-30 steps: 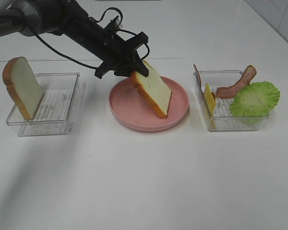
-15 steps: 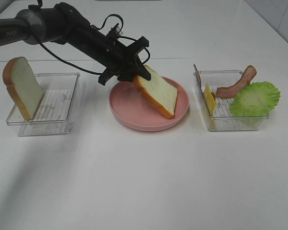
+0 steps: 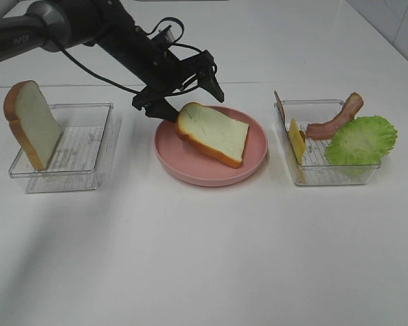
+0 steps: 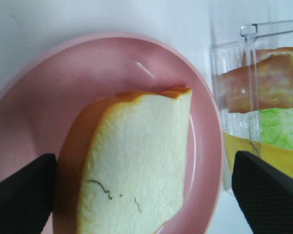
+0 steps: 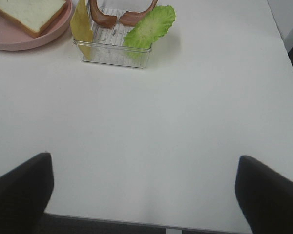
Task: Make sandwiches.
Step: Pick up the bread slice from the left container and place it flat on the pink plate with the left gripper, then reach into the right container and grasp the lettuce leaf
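One white bread slice [image 3: 213,133] with a tan crust lies on the round pink plate [image 3: 190,166], its left end propped against a finger of my left gripper. My left gripper [image 3: 183,95] hangs open just above and behind that end, its fingers [image 4: 19,195] standing either side of the slice [image 4: 132,161] with one still touching it. A second bread slice [image 3: 34,125] stands on edge in the left clear container [image 3: 81,146]. The right clear container [image 3: 326,173] holds yellow cheese [image 3: 296,141], a bacon strip [image 3: 336,119] and green lettuce [image 3: 362,139]. My right gripper [image 5: 144,192] is open over bare table, holding nothing.
The white table [image 3: 204,258] stretches out in front of the plate and both containers. In the right wrist view the fillings container [image 5: 112,48] sits well ahead of the fingers, with the table's edge [image 5: 283,44] off to one side.
My left gripper opened and let go of the bread. The slice dropped from a steep tilt to lie nearly flat on the plate. The arm stayed almost in place.
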### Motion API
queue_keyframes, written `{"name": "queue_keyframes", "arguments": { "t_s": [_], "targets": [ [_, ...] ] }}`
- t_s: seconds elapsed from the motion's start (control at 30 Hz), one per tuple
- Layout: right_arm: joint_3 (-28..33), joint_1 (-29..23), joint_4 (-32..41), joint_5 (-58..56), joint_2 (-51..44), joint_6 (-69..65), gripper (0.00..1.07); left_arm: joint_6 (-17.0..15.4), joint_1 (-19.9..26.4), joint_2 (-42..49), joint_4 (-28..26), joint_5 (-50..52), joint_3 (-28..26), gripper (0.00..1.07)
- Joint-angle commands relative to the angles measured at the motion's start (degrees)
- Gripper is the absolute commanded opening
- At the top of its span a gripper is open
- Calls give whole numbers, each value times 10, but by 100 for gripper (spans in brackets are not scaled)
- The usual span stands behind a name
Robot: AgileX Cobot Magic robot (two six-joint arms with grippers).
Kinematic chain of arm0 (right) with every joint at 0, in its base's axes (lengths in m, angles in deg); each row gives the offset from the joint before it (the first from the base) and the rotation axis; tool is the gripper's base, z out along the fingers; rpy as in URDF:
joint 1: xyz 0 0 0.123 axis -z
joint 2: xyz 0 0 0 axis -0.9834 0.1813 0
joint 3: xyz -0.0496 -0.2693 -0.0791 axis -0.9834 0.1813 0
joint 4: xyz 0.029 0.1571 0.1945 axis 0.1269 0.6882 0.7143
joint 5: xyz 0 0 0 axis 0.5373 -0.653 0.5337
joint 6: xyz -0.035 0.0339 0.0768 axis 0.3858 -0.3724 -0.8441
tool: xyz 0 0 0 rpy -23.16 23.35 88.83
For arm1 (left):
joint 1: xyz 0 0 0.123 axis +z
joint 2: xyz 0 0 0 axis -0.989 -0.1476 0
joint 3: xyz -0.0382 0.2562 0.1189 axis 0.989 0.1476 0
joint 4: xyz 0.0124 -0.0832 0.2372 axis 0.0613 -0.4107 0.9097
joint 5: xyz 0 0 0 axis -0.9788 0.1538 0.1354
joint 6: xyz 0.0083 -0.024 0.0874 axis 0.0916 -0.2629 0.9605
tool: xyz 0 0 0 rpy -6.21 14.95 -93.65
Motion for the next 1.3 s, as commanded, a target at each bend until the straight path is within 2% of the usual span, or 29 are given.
{"name": "queue_keyframes", "arguments": {
  "t_s": [0.03,0.07,0.1,0.13,0.17,0.2,0.27,0.3,0.37,0.47,0.53,0.57,0.6,0.73,0.77,0.8,0.87,0.9,0.93,0.97,1.07,1.1,1.17,1.23,1.27,1.3],
  "targets": [
    [1,3,1,2,-19,6,99,-51,-19,0,88,-20,-29,88],
    [1,3,1,2,-19,6,99,-83,-33,-1,142,-33,-50,88],
    [1,3,1,2,-19,6,99,-95,-40,-1,166,-41,-60,88],
    [1,3,1,2,-19,6,99,-95,-40,-1,166,-41,-60,88],
    [1,3,1,2,-19,6,99,-109,-52,-1,206,-52,-74,87],
    [1,3,1,2,-19,6,99,-109,-52,-1,206,-52,-74,87],
    [1,3,1,2,-19,6,99,-129,-66,-1,264,-78,-92,84],
    [1,3,1,2,-19,6,99,-129,-66,-1,264,-78,-92,84],
    [1,3,1,2,-19,6,99,-128,-73,-1,307,-114,-108,83],
    [1,3,1,2,-19,6,99,-125,-76,-1,323,-142,-125,83],
    [1,3,1,2,-19,6,99,-120,-76,-1,336,-185,-166,83],
    [1,3,1,2,-19,6,99,-120,-76,-1,336,-185,-166,83],
    [1,3,1,2,-19,6,99,-106,-76,10,333,-183,-179,83],
    [1,3,1,2,-19,6,99,-105,-76,33,333,-183,-179,83],
    [1,3,1,2,-19,6,99,-90,-76,50,332,-183,-175,83],
    [1,3,1,2,-19,6,99,-90,-76,50,332,-183,-175,83],
    [1,3,1,2,-19,6,99,-62,-76,76,332,-183,-154,83],
    [1,3,1,2,-19,6,99,-62,-76,76,332,-183,-154,83],
    [1,3,1,2,-19,6,99,-50,-76,98,333,-183,-129,84],
    [1,3,1,2,-19,6,99,-48,-76,127,343,-183,-94,88],
    [1,3,1,2,-19,6,99,-48,-76,143,354,-183,-74,89],
    [1,3,1,2,-19,6,99,-49,-76,172,382,-183,-35,90],
    [1,3,1,2,-19,6,99,-49,-76,186,395,-183,-18,90],
    [1,3,1,2,-19,6,99,-53,-67,252,427,-183,66,90],
    [1,3,1,2,-19,6,99,-53,-67,252,427,-183,66,90],
    [1,3,1,2,-19,6,99,-53,-63,269,427,-183,89,90]
  ]
}}
